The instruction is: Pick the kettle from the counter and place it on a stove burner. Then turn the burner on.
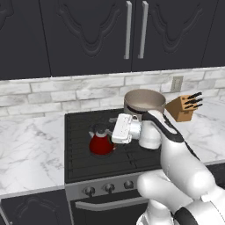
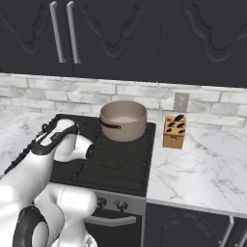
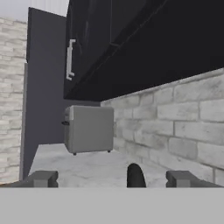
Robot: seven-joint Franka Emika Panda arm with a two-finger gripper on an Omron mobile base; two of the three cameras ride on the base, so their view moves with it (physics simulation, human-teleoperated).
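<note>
On stove (image 1: 83, 169), kettle (image 1: 101, 143) seen at tool (image 3: 114, 178); fingers spread about handle (image 3: 135, 176). Judged rigid, light; handle arch best hold.

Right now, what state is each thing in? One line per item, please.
Kettle: upright on the stove's front left burner, lid on.
Gripper: beside the kettle's handle; fingers apart, open.
Beige pot: upright on a back burner, no lid.
Stove knobs: position too small to tell.
Knife block: on the counter, knives in.
Upper cabinet doors: closed.
Toaster: standing on the counter.
</note>
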